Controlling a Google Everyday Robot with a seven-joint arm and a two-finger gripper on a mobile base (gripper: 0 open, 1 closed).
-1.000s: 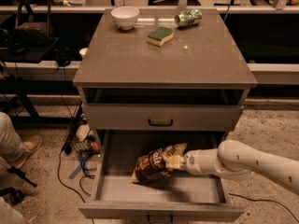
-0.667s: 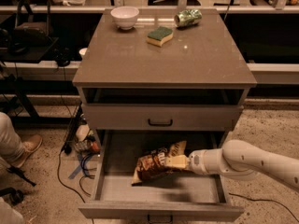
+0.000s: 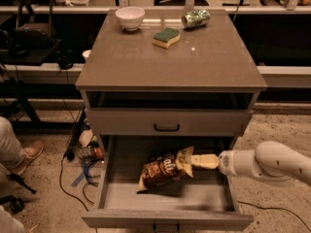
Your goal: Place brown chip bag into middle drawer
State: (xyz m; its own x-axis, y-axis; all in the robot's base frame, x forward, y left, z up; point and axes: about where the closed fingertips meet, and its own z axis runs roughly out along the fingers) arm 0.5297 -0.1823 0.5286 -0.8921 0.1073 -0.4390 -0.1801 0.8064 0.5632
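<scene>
At far left a bystander's shoe [image 3: 30, 152] rests on the speckled floor, with loose cables [image 3: 73, 176] trailing beside the grey bench [image 3: 146, 67]. On the bench top we see a white bowl [image 3: 129, 17] at the back left, a green-topped yellow sponge [image 3: 166, 37] just right of it and nearer us, and a green can [image 3: 196, 18] lying on its side at the back right. Below the top, the upper drawer front [image 3: 121, 123] with its black handle is closed. Beneath it the middle drawer [image 3: 131, 195] stands pulled fully out. The brown chip bag [image 3: 163, 171] lies inside it, around the middle of the floor, tilted with its right end higher. The end effector [image 3: 195, 160] reaches in from the right and meets the bag's raised right edge. It is open and does not grip the bag. The white arm [image 3: 272, 164] runs off the right edge. Compared with a moment earlier, the bag sits in much the same spot, while the end effector has drawn slightly rightward, now overlapping the bag less.
</scene>
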